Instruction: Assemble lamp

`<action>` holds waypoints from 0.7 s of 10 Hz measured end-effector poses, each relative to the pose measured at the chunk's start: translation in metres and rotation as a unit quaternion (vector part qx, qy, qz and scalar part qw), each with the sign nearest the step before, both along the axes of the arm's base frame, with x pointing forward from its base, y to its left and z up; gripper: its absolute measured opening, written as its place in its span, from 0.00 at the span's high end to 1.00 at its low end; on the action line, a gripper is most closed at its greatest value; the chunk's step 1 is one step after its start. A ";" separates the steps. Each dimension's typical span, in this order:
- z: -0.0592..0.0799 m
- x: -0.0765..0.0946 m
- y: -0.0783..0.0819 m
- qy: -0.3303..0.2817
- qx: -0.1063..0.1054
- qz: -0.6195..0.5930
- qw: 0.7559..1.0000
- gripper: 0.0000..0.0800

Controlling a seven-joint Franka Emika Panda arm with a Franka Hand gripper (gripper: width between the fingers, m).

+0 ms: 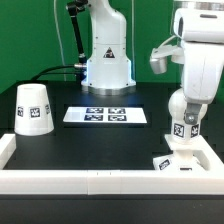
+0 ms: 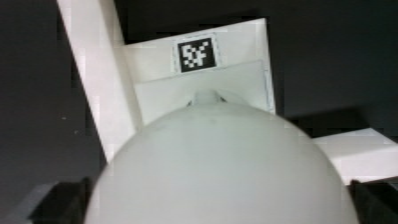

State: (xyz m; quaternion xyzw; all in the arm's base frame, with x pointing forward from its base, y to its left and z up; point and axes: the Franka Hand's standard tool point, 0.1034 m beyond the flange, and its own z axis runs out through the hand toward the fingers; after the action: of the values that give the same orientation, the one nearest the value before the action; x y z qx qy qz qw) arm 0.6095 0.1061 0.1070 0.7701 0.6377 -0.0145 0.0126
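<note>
Above the flat square base, jaws grasp the smooth round bulb; the tapered shade stands apart.

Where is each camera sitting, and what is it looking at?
Exterior view: sits off the arm, facing across the black table at the shade, the marker board and the robot arm, whose gripper is low at the exterior view's right.
Wrist view: rides on the wrist, looking close at the rounded bulb filling the picture, with the tagged base behind it; dark fingertips show at the lower left and right corners.
Shared: both show the base corner area.
</note>
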 end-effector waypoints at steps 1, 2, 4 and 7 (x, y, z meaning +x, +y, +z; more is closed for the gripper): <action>0.000 0.000 -0.001 -0.001 0.000 -0.001 1.000 0.16; 0.000 0.000 -0.001 -0.001 0.000 -0.004 1.000 0.16; 0.000 0.000 -0.002 -0.001 0.000 -0.017 1.000 0.28; 0.000 0.000 -0.003 -0.004 0.000 -0.113 0.994 0.28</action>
State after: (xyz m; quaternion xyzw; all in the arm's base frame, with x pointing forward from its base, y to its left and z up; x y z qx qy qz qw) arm 0.6097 0.1033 0.1066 0.8374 0.5462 -0.0127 0.0136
